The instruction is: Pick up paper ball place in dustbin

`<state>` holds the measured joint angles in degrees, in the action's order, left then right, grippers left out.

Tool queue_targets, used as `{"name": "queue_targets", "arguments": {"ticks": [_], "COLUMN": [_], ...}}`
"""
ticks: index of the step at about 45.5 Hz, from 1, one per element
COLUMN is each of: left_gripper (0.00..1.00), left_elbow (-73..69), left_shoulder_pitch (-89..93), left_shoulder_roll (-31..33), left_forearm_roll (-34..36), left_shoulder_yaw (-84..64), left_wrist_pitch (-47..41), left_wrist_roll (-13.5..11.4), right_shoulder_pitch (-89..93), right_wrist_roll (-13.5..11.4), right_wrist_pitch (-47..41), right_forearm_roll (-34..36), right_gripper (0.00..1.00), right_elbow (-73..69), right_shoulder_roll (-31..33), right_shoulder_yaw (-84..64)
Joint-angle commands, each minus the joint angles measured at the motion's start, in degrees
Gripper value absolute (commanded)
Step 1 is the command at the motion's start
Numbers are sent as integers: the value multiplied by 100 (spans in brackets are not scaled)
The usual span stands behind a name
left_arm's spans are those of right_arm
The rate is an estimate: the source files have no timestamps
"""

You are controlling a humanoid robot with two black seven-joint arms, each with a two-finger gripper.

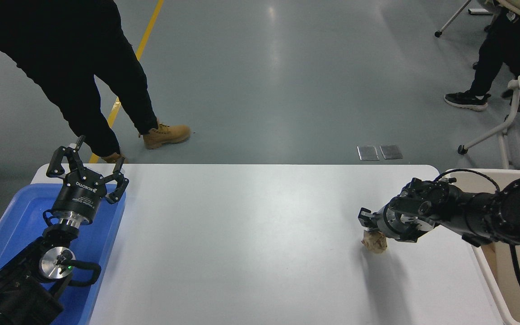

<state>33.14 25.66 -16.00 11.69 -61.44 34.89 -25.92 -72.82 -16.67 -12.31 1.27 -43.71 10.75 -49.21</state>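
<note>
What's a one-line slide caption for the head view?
Right gripper closes on the paper ball on the white table, beside the dustbin; left gripper parked over the blue tray.

A crumpled, matt tan-brown kraft paper ball [375, 242] is seen on a smooth, softly glossy white table [251, 243]. A glossy blue plastic tray [16, 216] and a smooth cream-beige plastic dustbin [490, 266] are shown. Matt black gripper housings with a polished metal disc [53, 264] are noted.

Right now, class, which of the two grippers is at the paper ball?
The right gripper, directly over the paper ball. The left gripper is parked, open, over the blue tray.
</note>
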Motion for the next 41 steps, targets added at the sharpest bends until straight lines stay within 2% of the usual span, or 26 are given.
{"name": "queue_targets", "arguments": {"ticks": [1, 13, 21, 28, 41], "left_gripper": [98, 98, 98, 98, 98], "left_elbow": [0, 0, 0, 0, 0], "left_shoulder_pitch": [0, 0, 0, 0, -9], "left_shoulder_roll": [0, 0, 0, 0, 0], "left_forearm_roll": [0, 0, 0, 0, 0], "left_shoulder_yaw": [0, 0, 0, 0, 0], "left_wrist_pitch": [0, 0, 0, 0, 0], "left_wrist_roll": [-1, -1, -1, -1, -1], "right_shoulder_pitch": [-1137, -2999, -4152, -4732, -4961], "right_wrist_roll": [-3, -3, -3, -3, -3], "right_wrist_pitch": [-17, -78, -719, -1185, -1282], "right_forearm_roll": [-65, -347, -364, -373, -364], "right_gripper": [0, 0, 0, 0, 0], "right_elbow": [-1094, -2764, -3337, -3337, -3389], "right_shoulder_roll": [699, 1877, 2484, 2713, 2730], "right_shoulder_yaw": [-308, -651, -810, -818, -924]}}
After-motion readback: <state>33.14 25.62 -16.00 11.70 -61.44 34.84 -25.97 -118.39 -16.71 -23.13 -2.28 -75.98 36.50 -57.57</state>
